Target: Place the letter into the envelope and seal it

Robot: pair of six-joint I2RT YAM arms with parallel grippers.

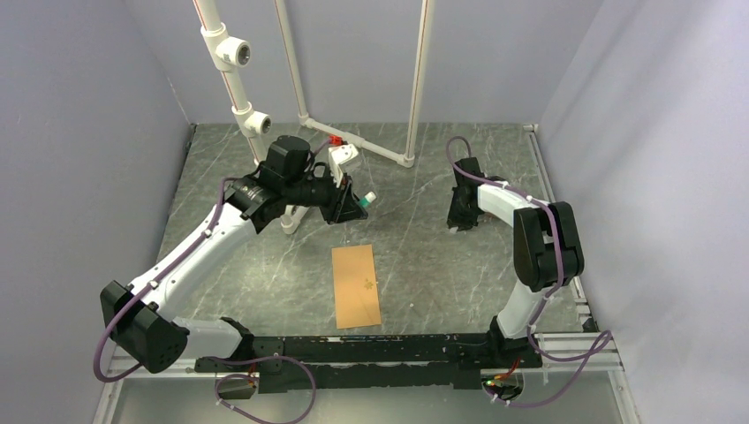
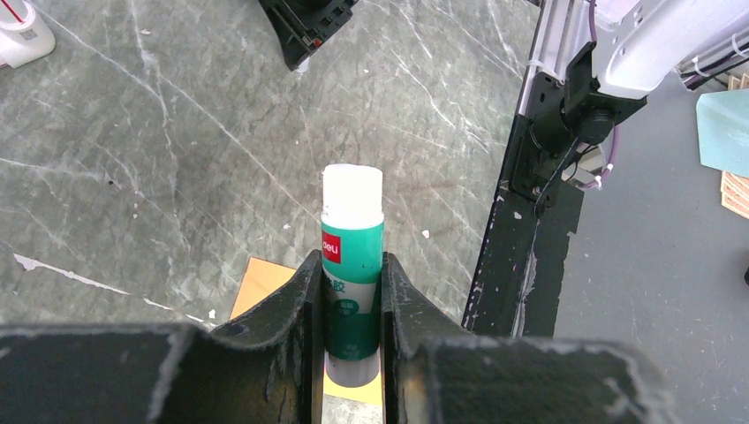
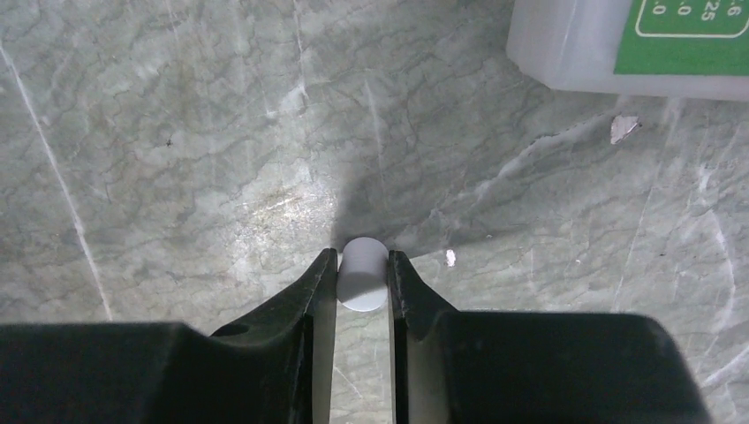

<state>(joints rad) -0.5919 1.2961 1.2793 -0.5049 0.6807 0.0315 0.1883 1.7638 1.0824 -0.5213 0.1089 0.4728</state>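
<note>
**Envelope [image 1: 357, 286] flat on the tabletop, both hands holding glue parts**

The kraft-brown envelope lies flat near the middle of the grey marbled tabletop [image 1: 424, 265]. Its long sides run from the near edge toward the back, and a small faint mark sits near its centre. Neither hand touches it.

The left hand [image 2: 351, 261] is raised behind the envelope's far end, pressed onto a glue stick [image 2: 352, 265]. Its fingers pinch the green label, and the stick's white end projects beyond the fingertips. In the left wrist view, parts of the brown paper show below the stick.

The right hand [image 3: 362, 258] is well apart to the right, low over bare tabletop. It pinches a small white cap [image 3: 363, 284] between its fingertips. Whether the cap rests on the surface cannot be told. A white container with a green label [image 3: 618, 44] stands just beyond it. White pipes [image 1: 415, 79] rise at the back of the tabletop.
</note>
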